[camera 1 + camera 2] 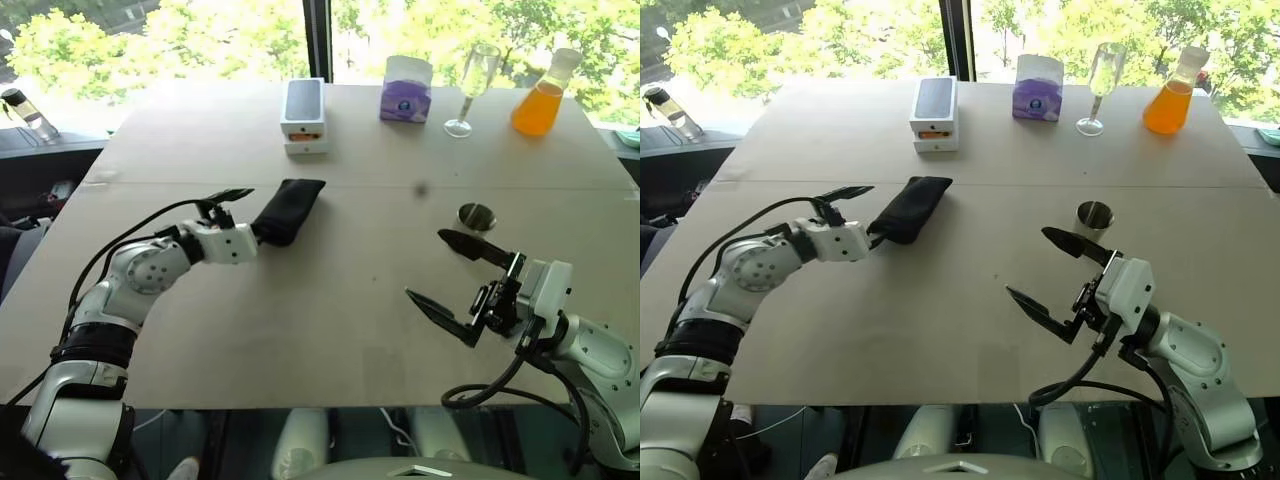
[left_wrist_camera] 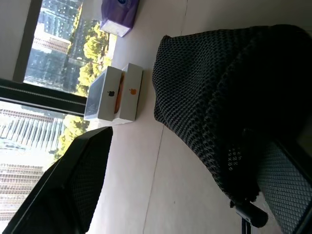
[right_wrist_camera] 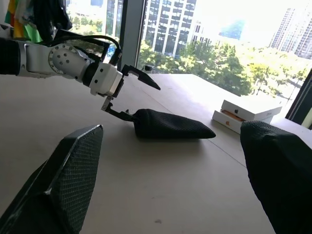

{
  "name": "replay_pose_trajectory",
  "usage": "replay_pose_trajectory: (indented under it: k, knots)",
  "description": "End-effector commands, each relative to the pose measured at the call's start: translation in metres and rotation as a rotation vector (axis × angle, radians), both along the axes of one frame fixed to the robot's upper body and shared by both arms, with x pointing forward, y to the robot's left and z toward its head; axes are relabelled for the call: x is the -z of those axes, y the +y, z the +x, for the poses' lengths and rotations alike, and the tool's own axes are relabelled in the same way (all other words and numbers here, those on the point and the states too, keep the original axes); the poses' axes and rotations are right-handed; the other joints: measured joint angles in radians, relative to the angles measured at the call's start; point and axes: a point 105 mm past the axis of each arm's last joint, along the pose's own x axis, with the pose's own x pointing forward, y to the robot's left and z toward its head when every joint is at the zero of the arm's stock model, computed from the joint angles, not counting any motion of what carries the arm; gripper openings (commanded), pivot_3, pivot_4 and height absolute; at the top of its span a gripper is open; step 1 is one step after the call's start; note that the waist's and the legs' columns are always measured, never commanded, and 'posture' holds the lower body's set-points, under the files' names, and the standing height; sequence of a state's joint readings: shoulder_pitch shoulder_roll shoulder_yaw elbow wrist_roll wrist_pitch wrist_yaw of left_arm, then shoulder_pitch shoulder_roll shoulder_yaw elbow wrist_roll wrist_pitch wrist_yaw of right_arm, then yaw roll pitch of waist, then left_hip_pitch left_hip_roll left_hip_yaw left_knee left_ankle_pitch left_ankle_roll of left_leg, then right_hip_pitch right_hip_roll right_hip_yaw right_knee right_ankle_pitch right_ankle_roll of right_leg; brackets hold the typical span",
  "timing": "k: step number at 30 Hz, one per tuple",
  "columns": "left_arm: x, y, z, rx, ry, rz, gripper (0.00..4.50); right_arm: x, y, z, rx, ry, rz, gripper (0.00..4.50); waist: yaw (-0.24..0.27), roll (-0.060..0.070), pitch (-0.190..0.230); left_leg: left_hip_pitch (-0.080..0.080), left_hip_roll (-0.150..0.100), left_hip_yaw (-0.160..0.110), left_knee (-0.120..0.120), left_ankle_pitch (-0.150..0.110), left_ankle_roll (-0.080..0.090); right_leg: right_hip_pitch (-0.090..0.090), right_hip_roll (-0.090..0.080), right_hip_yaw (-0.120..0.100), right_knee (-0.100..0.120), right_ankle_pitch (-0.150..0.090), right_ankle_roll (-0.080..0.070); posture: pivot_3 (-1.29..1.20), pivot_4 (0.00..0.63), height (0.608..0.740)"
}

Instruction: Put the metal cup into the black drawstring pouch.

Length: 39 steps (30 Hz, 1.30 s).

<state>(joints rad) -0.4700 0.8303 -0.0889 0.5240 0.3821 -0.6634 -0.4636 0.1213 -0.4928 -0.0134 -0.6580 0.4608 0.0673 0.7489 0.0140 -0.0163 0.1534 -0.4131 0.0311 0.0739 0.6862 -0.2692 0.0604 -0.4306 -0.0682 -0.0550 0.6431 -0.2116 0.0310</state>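
Observation:
The black drawstring pouch (image 1: 290, 208) lies flat on the table, left of centre, its cord end toward my left arm. My left gripper (image 1: 252, 212) is open at that near end. One of its fingers (image 3: 117, 113) sits low against the pouch tip and the other is raised above it. In the left wrist view the pouch (image 2: 229, 97) lies between the spread fingers. The metal cup (image 1: 476, 216) stands upright on the right side of the table. My right gripper (image 1: 425, 265) hangs open and empty just in front of the cup, apart from it.
A white phone box (image 1: 303, 115), a purple tissue box (image 1: 406, 90), a tall glass flute (image 1: 478, 85) and a flask of orange liquid (image 1: 543, 100) line the far edge. A small bottle (image 1: 28, 112) stands on the ledge at far left.

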Motion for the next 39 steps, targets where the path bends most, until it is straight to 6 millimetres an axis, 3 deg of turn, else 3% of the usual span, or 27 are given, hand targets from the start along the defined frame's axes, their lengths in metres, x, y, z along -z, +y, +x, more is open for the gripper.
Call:
replay_pose_trajectory:
  k: [1, 9, 10, 12, 19, 20, 24, 35, 39]
  knots:
    - [-0.01, 0.003, 0.002, -0.004, -0.027, 0.023, 4.5, -0.011, 0.005, -0.005, -0.014, -0.047, 0.003, 4.48, 0.001, 0.0, 0.0, 0.0, 0.0, 0.0, 0.0, 0.0, 0.0, 0.0, 0.0, 0.0, 0.0, 0.0, 0.0, 0.0, 0.15, 0.737]
    - [-0.008, -0.005, 0.006, 0.007, -0.004, 0.023, 4.5, -0.014, 0.007, -0.004, -0.017, -0.047, 0.005, 4.48, 0.001, 0.0, 0.0, 0.0, 0.0, 0.0, 0.0, 0.0, 0.0, 0.0, 0.0, 0.0, 0.0, 0.0, 0.0, 0.0, 0.15, 0.737]
    - [-0.006, -0.006, 0.006, 0.01, 0.01, 0.024, 3.99, -0.014, 0.008, -0.004, -0.016, -0.048, 0.006, 4.5, 0.001, 0.0, 0.0, 0.0, 0.0, 0.0, 0.0, 0.0, 0.0, 0.0, 0.0, 0.0, 0.0, 0.0, 0.0, 0.0, 0.15, 0.737]
    - [-0.005, -0.009, 0.007, 0.017, 0.017, 0.024, 3.47, -0.015, 0.008, -0.005, -0.015, -0.045, 0.007, 4.5, 0.001, 0.0, 0.0, 0.0, 0.0, 0.0, 0.001, 0.0, 0.0, 0.0, 0.0, 0.0, 0.0, 0.0, 0.0, 0.0, 0.15, 0.737]
    - [-0.007, -0.023, 0.007, 0.058, 0.052, 0.0, 0.21, -0.013, 0.009, -0.005, -0.006, -0.029, 0.0, 4.5, 0.0, 0.0, 0.0, 0.0, 0.0, 0.0, 0.001, 0.0, 0.0, 0.0, 0.0, 0.0, 0.0, 0.0, 0.0, 0.0, 0.15, 0.737]
    - [-0.007, -0.026, 0.006, 0.061, 0.068, -0.012, 0.07, -0.013, 0.009, -0.005, -0.004, -0.024, -0.002, 4.5, 0.0, 0.0, 0.0, 0.0, 0.0, 0.0, 0.001, 0.0, 0.0, 0.0, 0.0, 0.0, 0.001, 0.0, 0.0, 0.0, 0.15, 0.737]
    - [-0.006, -0.034, 0.0, 0.03, 0.201, -0.117, 0.07, -0.01, 0.009, -0.002, 0.009, -0.016, -0.005, 4.5, 0.0, 0.0, 0.0, 0.0, 0.0, 0.0, 0.001, 0.002, -0.003, 0.0, 0.0, 0.0, 0.001, 0.0, 0.0, 0.0, 0.15, 0.737]
    - [-0.005, -0.093, -0.061, -0.118, 1.01, -0.517, 0.07, 0.0, 0.006, -0.006, 0.017, 0.046, -0.026, 4.5, -0.001, 0.0, 0.0, 0.0, 0.0, -0.002, 0.002, 0.003, -0.004, 0.001, 0.002, 0.002, 0.002, -0.002, 0.003, 0.0, 0.15, 0.737]
    - [-0.006, -0.112, -0.07, -0.202, 1.245, -0.63, 0.07, 0.0, 0.003, -0.002, 0.057, 0.035, -0.017, 4.5, 0.0, 0.0, 0.0, 0.001, 0.0, -0.002, 0.003, 0.002, -0.004, 0.001, 0.003, 0.003, 0.004, -0.003, 0.004, 0.0, 0.15, 0.737]
